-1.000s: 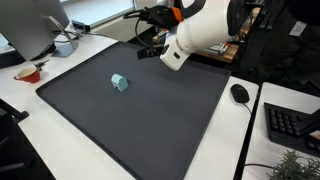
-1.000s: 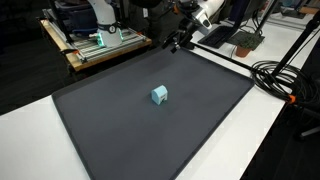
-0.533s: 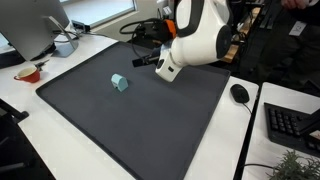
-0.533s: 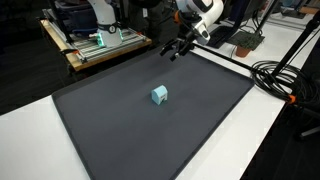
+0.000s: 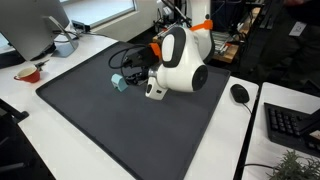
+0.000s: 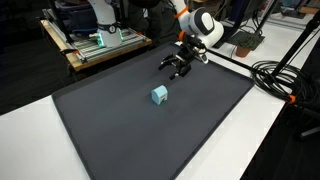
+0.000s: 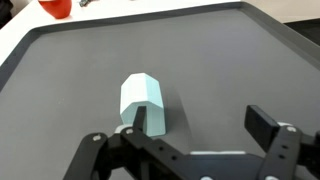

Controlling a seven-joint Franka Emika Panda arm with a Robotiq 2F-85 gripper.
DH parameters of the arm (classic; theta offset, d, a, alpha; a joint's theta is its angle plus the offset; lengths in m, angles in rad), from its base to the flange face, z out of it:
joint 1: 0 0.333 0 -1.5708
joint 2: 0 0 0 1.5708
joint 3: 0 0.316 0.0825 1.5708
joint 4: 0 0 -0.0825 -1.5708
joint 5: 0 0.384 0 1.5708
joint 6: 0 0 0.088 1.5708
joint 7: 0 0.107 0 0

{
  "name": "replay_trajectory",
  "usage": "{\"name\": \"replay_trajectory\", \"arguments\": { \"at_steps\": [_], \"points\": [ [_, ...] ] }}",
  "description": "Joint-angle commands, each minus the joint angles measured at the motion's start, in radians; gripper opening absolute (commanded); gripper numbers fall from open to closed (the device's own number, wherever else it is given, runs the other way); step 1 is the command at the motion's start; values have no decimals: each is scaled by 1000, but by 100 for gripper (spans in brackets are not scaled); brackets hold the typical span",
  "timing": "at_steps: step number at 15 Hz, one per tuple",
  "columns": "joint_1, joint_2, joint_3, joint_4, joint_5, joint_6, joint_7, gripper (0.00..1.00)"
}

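A small light blue block (image 5: 118, 82) lies on the dark grey mat (image 5: 110, 125); it also shows in the other exterior view (image 6: 159, 94) and in the wrist view (image 7: 144, 102). My gripper (image 7: 200, 122) is open and empty. It hangs above the mat, a short way from the block, with one finger close to the block's side in the wrist view. In an exterior view the gripper (image 6: 176, 66) sits beyond the block, toward the mat's far edge. It also shows beside the block in the other exterior view (image 5: 133, 78).
A red cup (image 5: 28, 73) and a monitor (image 5: 35, 25) stand past the mat's edge. A mouse (image 5: 240, 93) and keyboard (image 5: 292, 125) lie on the white desk. Black cables (image 6: 285, 80) run beside the mat. A cart with equipment (image 6: 95, 40) stands behind.
The arm has swung down and toward the block. The gripper has come from the mat's far edge to just beside the block. The block has not moved.
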Motion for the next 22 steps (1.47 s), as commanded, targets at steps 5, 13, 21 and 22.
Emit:
{"name": "replay_trajectory", "arguments": {
  "at_steps": [5,13,21,22],
  "points": [
    [2,69,-16,72,-58,7,11,100],
    [-8,182,-41,139,-163,14,4,100],
    [-6,248,-58,188,-207,-5,-49,100],
    [-5,252,-62,192,-215,-8,-57,100]
  ]
}}
